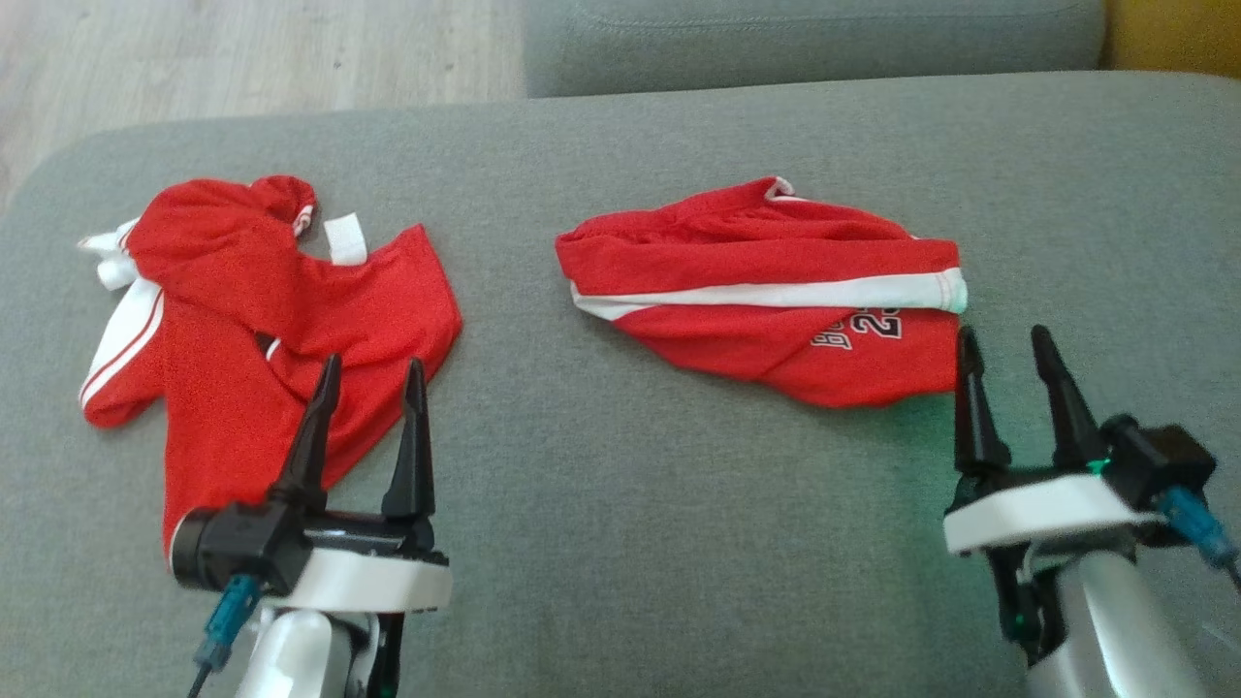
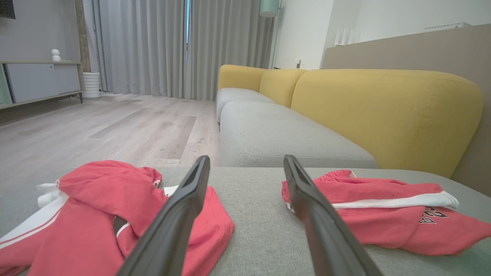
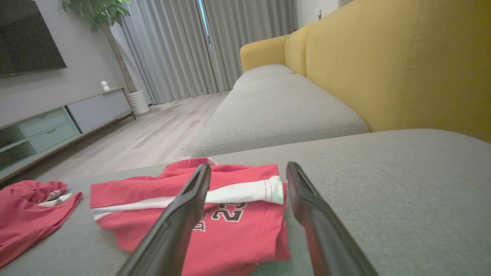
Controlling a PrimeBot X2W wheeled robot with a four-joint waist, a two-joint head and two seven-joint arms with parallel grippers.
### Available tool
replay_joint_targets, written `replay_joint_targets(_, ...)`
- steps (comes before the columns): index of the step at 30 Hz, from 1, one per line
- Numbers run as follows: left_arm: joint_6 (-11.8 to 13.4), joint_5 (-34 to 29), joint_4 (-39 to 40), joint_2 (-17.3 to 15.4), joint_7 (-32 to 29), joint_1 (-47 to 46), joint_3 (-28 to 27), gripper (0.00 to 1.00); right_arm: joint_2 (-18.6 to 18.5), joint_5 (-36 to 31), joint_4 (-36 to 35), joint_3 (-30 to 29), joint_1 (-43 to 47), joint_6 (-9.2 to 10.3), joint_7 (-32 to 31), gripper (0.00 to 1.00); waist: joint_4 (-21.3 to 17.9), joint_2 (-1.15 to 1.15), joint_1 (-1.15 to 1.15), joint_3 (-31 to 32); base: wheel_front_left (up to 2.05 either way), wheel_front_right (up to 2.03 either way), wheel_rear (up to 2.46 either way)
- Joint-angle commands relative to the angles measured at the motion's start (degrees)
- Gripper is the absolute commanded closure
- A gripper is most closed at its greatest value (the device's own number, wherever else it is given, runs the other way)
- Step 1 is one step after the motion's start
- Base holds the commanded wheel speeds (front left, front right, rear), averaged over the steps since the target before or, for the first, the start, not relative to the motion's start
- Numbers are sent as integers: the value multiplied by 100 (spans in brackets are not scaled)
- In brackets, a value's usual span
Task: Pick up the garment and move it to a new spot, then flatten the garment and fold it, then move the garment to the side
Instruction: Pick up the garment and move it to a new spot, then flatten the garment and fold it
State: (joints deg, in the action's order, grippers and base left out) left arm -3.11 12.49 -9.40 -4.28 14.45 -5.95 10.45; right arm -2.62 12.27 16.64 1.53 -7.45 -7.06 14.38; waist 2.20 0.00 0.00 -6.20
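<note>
Two red garments with white trim lie on the grey sofa cushion (image 1: 620,543). A crumpled garment (image 1: 223,291) (image 2: 96,207) (image 3: 23,207) sprawls at the left. My left gripper (image 1: 372,368) (image 2: 246,161) hovers open over its near right corner, holding nothing. A folded garment (image 1: 756,291) (image 2: 383,214) (image 3: 238,234) with a white band and black-and-white numbers lies at centre right. My right gripper (image 1: 1003,339) (image 3: 249,166) stands open just in front of its right end, jaws empty.
Beyond the cushion's far left edge is wooden floor (image 1: 242,58). A second grey cushion (image 1: 814,39) adjoins the far side. The yellow backrest (image 1: 1173,34) (image 2: 383,111) rises at the right. A low cabinet (image 2: 38,80) stands across the room.
</note>
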Motion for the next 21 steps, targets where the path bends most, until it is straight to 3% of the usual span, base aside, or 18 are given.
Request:
replay_joint_targets(1, -42, -53, 161, 29, 54, -283, -262, 0, -26, -105, 113, -1, -428, -43, 62, 0, 79, 0, 0, -77, 0, 0, 0)
replay_joint_targets(10, -169, -56, 5, 121, 54, -357, -282, 0, -26, -371, 1742, -432, -1336, -43, 49, 0, 305, 0, 0, -204, 0, 0, 0)
replay_joint_targets(21, -217, -6, -45, 138, 54, -447, -234, 0, -26, -402, 2886, -667, -2112, -43, 56, 0, 444, 0, 0, -365, 0, 0, 0)
